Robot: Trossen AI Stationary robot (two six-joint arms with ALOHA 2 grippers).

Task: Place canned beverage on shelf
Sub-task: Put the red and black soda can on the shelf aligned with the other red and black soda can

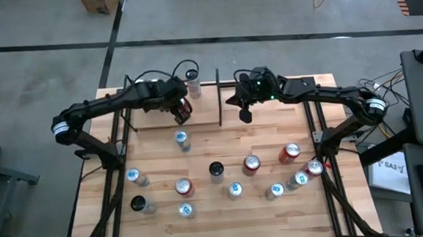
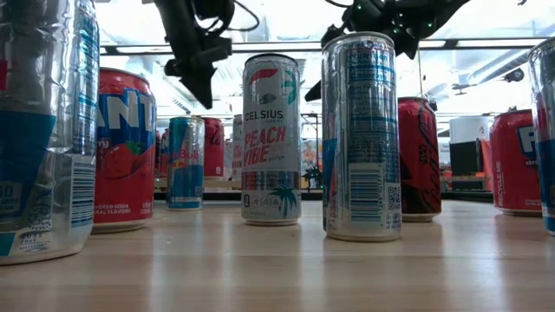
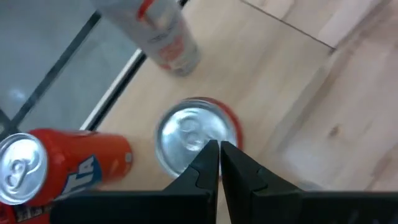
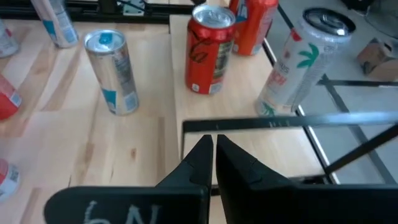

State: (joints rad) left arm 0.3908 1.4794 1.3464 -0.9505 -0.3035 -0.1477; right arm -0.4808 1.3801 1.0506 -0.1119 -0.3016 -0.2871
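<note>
High view: both hands, left (image 1: 182, 113) and right (image 1: 245, 116), pressed together, empty, near shelf (image 1: 218, 96) front edge.

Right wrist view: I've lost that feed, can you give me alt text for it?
The right gripper, shut and empty, hangs beside the shelf, with its thin black frame bar just ahead. Beyond stand a red can and a white palm-print can; a silver-blue can stands on the table beside the shelf.
</note>
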